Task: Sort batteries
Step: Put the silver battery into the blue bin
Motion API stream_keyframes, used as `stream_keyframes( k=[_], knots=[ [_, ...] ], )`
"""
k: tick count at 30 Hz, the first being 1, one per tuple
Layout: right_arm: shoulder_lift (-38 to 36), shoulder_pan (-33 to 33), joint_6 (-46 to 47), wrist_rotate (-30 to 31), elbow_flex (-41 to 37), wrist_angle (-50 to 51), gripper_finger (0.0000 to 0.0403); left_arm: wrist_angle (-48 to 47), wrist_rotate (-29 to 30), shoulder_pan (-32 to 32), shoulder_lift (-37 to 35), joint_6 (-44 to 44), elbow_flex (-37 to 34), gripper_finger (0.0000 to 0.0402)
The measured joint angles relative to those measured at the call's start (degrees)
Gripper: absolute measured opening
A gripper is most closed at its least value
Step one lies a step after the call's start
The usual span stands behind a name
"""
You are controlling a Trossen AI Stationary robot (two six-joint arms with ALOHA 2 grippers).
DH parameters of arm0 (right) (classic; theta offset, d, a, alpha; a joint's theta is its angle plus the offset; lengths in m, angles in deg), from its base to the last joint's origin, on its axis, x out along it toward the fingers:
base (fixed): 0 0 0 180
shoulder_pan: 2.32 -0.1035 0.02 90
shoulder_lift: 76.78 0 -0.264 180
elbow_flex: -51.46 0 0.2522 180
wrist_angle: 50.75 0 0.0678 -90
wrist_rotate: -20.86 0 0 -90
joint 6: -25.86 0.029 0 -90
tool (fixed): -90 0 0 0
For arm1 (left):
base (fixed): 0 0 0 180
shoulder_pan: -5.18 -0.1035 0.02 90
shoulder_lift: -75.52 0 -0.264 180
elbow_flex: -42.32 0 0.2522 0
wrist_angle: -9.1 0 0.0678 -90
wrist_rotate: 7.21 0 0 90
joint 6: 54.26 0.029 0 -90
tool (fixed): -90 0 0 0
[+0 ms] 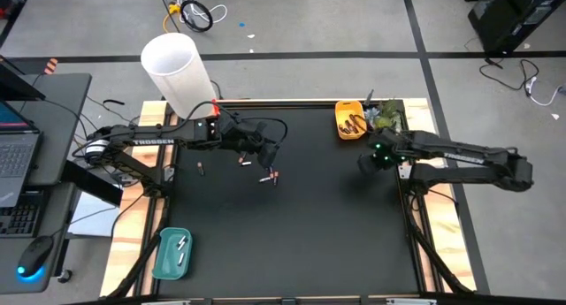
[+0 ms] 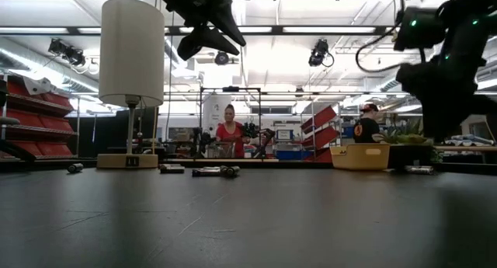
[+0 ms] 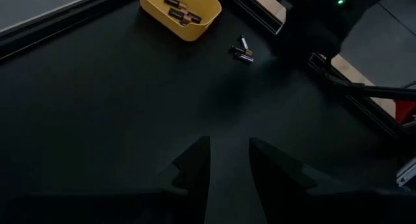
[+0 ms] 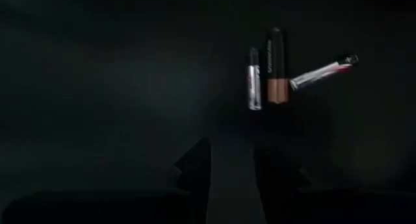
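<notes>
1. On both arms in the high view, white lettering reading TROSSEN is running along the dark links; printing on the batteries is showing but is too small to read.
2. A yellow tray (image 1: 348, 121) is sitting at the far right of the black mat (image 1: 292, 225), holding several dark batteries (image 3: 182, 13) with coppery ends.
3. A teal tray (image 1: 171, 254) is lying at the near left corner of the mat, holding three white batteries (image 1: 181, 246).
4. Loose batteries (image 1: 268, 176) are lying on the mat under the left arm, with one more (image 1: 201, 169) apart to their left.
5. Three batteries are lying close together in the right wrist view: a silver one (image 4: 254, 78) and a dark one with a copper end (image 4: 275, 67) side by side, and a silver one with red print (image 4: 323, 71) angled beside them.
6. The left gripper (image 1: 270, 151) is hanging above the mat, its fingers (image 3: 195, 165) standing slightly apart and holding nothing.
7. The right gripper (image 1: 376, 156) is hovering near the yellow tray, its fingers (image 4: 195, 162) likewise parted and gripping nothing.
8. A white lamp shade (image 1: 177, 73) is standing at the far left corner.
</notes>
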Motion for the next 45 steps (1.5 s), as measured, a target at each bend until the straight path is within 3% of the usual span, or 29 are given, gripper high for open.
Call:
stream_keyframes(
  k=[9,13,45],
  knots=[
    [10.41,3.39,-8.00,1.08,2.17,-2.25,0.0105,-0.04,-1.60,0.00,0.00,0.00,-0.02,0.0121],
    [13.03,3.39,-11.46,-1.16,3.03,-5.19,0.0105,-0.04,-1.60,0.00,0.00,0.16,-0.02,0.0121],
    [28.17,3.10,-14.46,2.71,3.22,-11.49,0.0105,-0.09,-1.58,0.00,0.00,0.31,-0.04,0.0121]
  ],
)
